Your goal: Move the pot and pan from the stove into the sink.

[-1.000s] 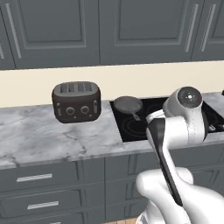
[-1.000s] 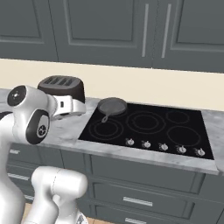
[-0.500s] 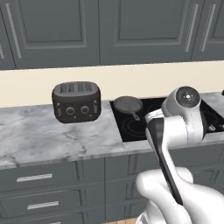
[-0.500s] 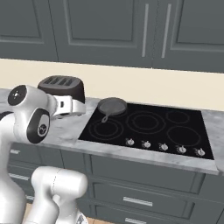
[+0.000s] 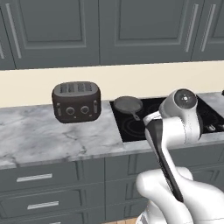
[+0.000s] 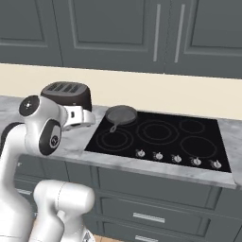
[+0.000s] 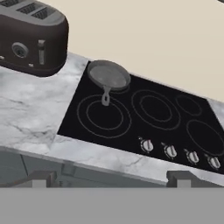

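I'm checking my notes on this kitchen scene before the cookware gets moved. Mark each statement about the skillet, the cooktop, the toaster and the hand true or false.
1. The small dark grey skillet sits on the flat black glass cooktop. True.
2. The skillet's handle points toward the wall. False: it points toward the counter's front edge.
3. The dark four-slot toaster stands on the cooktop. False: it stands on the grey marble counter beside it.
4. The hand is open, holding nothing. True.
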You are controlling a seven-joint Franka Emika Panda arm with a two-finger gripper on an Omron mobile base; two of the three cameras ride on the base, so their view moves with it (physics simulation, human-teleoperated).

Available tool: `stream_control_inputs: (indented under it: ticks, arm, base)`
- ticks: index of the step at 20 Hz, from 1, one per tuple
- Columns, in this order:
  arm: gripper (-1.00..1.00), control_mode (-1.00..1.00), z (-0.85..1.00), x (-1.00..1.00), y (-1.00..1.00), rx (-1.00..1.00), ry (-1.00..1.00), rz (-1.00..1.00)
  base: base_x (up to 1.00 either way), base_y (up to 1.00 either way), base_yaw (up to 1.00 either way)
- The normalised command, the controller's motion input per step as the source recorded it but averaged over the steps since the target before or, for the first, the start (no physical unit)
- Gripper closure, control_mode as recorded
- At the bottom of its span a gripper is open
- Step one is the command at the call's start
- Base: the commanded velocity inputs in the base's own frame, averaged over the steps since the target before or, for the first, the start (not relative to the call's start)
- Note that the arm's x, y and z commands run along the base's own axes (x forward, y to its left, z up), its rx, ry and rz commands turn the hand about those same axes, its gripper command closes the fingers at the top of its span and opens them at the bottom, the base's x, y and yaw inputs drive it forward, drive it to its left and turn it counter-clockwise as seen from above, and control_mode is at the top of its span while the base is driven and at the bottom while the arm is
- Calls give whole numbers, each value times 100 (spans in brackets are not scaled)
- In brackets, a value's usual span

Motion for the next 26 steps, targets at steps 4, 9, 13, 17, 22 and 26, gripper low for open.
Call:
stream_control_inputs:
  ticks: [4,9,13,17,22,26]
  arm:
    - [-100,-100,-26,17,-1,0,-2,3]
    - [-100,-100,-27,24,-1,1,-7,0]
    - [-100,-100,-26,30,0,0,-9,0]
    - [-100,-100,-25,34,0,3,-5,-1]
    - [-100,-100,-18,32,0,11,-1,-1]
    - [-100,-100,-2,26,-2,12,0,0]
  base:
    - [0,0,0]
    - [0,0,0]
    - [0,0,0]
    - [0,0,0]
    - [0,0,0]
    - [0,0,0]
